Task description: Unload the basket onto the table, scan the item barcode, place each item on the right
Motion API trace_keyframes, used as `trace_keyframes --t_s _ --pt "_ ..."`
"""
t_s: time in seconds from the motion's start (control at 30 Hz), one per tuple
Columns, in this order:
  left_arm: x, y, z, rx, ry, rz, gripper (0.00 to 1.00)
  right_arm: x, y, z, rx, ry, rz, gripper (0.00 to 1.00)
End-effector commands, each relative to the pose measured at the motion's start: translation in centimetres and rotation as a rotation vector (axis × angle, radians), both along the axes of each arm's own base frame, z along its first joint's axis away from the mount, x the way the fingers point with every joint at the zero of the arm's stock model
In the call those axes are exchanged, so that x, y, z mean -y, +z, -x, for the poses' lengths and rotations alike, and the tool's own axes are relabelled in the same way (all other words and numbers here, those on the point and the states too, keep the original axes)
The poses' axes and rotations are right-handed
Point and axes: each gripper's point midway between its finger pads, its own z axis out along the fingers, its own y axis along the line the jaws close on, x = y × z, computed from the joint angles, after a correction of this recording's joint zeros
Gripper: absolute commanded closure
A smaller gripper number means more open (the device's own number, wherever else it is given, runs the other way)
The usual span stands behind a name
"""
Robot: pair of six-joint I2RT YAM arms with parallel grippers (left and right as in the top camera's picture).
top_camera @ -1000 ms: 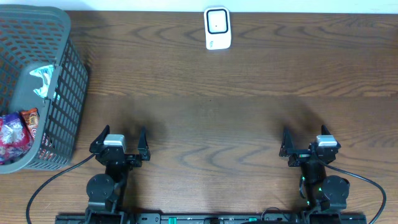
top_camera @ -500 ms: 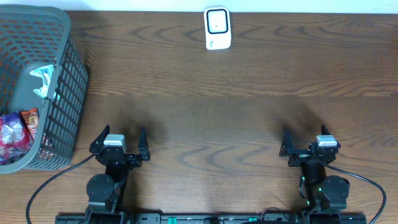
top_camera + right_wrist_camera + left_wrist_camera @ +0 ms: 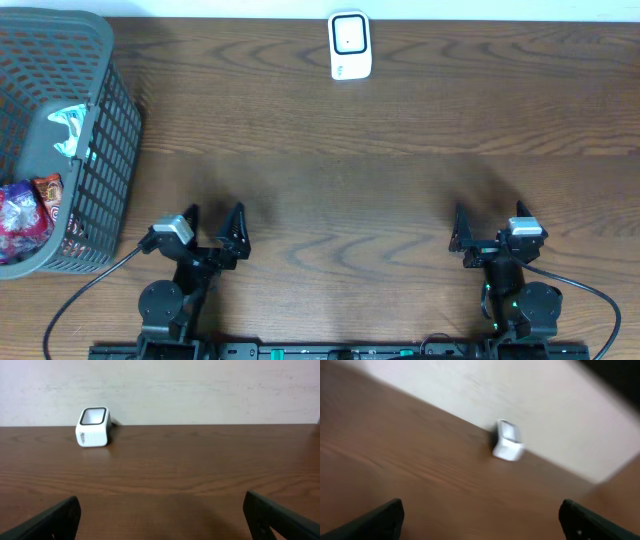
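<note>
Brown wooden tabletop (image 3: 400,130), with a grey mesh basket (image 3: 110,150) at its edge, well to the left of the white scanner (image 3: 350,45) and nearer than it. Well in front of the scanner, left gripper (image 3: 215,215) and right gripper (image 3: 488,215), both with jaws spread wide, holding nothing. In the basket, far from the scanner, red snack packets (image 3: 25,215) and a silver packet (image 3: 68,130).

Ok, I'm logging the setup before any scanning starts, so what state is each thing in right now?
basket: upright, holding snack packets.
snack packets: lying inside the basket, none picked.
scanner: standing upright, nothing held over it.
left pincer: open, empty, angled slightly to its right.
right pincer: open, empty, pointing straight ahead.
</note>
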Motion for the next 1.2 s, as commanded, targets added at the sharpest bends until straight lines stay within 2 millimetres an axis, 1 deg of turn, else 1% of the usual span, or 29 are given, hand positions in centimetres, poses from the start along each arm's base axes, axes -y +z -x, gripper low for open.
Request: trace_keyframes --t_s 0.0,0.13,0.23,0.3,0.47,0.53,0.63,0.77,0.87,0.9,0.97,1.03,1.07,1.17 --pt "2.1 -1.4 0.7 -0.158 -0.094 0.351 0.02 0.4 0.0 0.0 0.001 -0.018 -0.010 0.01" --pt "2.3 0.5 0.6 -0.132 -0.106 0.502 0.02 0.3 0.0 0.0 0.001 -0.014 -0.010 0.01" --pt "2.9 3.3 0.9 -0.028 -0.169 0.511 0.02 0.3 0.0 0.0 0.001 -0.014 -0.010 0.01" --pt "2.9 5.2 1.1 0.050 -0.191 0.511 0.02 0.3 0.0 0.0 0.001 -0.014 -0.010 0.01" --pt "2.4 10.2 2.2 0.269 -0.214 0.451 0.02 0.3 0.0 0.0 0.001 -0.014 -0.010 0.01" --pt "1.8 11.8 2.4 0.310 -0.182 0.454 0.02 0.3 0.0 0.0 0.001 -0.014 -0.010 0.01" --pt "0.8 14.7 2.9 0.387 -0.127 0.417 0.02 0.3 0.0 0.0 0.001 -0.014 -0.010 0.01" --pt "-0.2 19.4 3.2 0.469 -0.061 0.312 0.02 0.3 0.0 0.0 0.001 -0.014 -0.010 0.01" --pt "-0.4 22.3 2.4 0.484 -0.028 0.244 0.02 0.3 0.0 0.0 0.001 -0.014 -0.010 0.01" --pt "-0.3 23.9 1.8 0.490 -0.020 0.203 0.02 0.3 0.0 0.0 0.001 -0.014 -0.010 0.01" --pt "-0.7 26.1 0.5 0.495 0.015 0.162 0.02 0.3 0.0 0.0 0.001 -0.014 -0.010 0.01" --pt "-1.5 28.4 -1.0 0.494 0.078 0.121 0.02 0.3 0.0 0.0 0.001 -0.014 -0.010 0.01" --pt "-2.2 29.7 -1.9 0.485 0.126 0.100 0.02 0.3 0.0 0.0 0.001 -0.014 -0.010 0.01" --pt "-4.2 32.8 -4.2 0.435 0.270 0.021 0.02 0.3 0.0 0.0 0.001 -0.014 -0.010 0.01"
